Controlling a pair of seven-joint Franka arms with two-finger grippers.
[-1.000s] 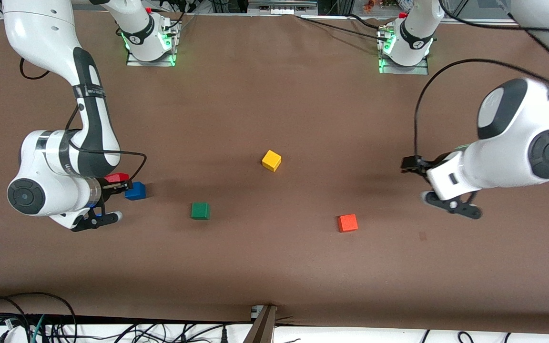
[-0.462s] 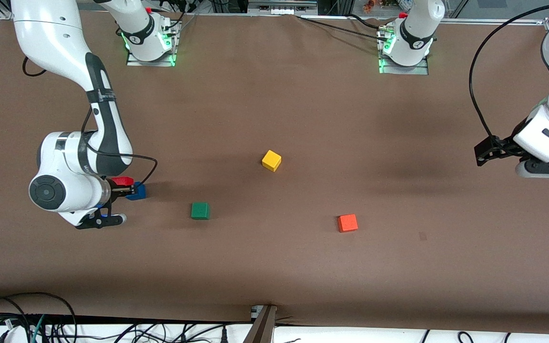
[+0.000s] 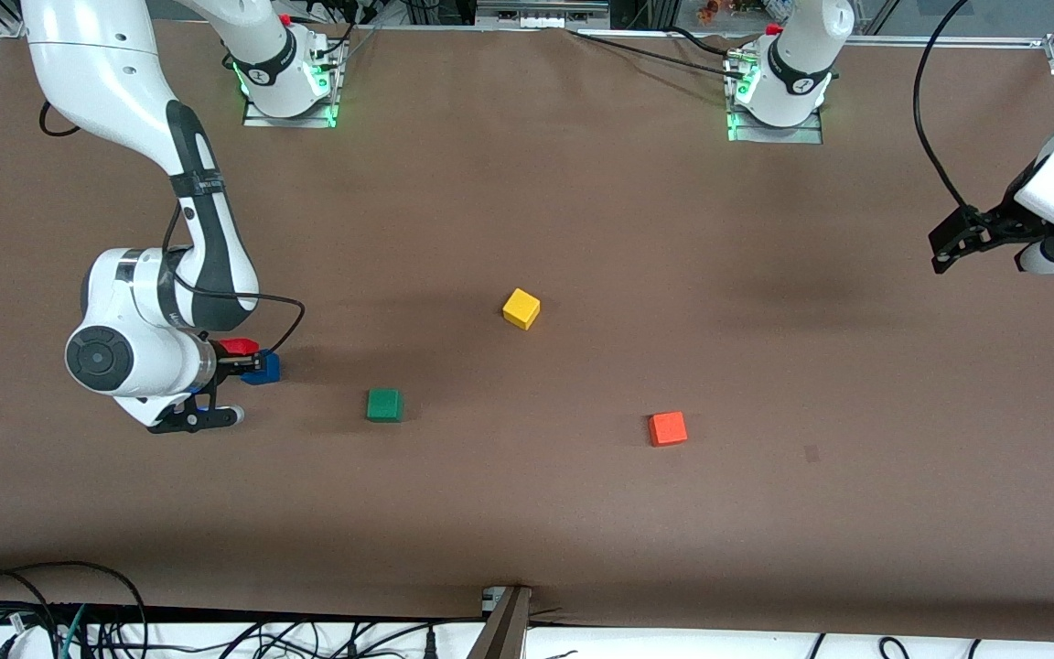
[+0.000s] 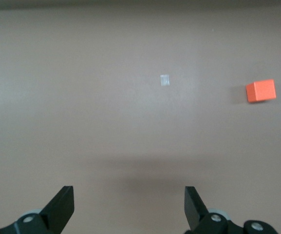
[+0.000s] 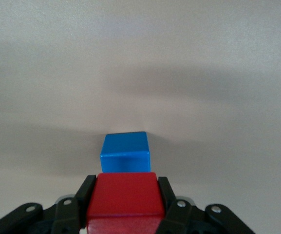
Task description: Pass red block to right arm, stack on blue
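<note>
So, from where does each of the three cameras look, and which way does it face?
Front view: high across the table, facing both arms; shows the right pincer holding the red block over the blue cube, and the left pincer.
Left wrist view: looks down past the open left pincer at the orange cube.
Right wrist view: looks past its pincer at red block and blue cube.
Shared: front and left wrist views both show the orange cube.

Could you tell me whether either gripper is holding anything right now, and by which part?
The right gripper holds the red block by two opposite side faces, above the blue cube. The left gripper is open, holding nothing.
</note>
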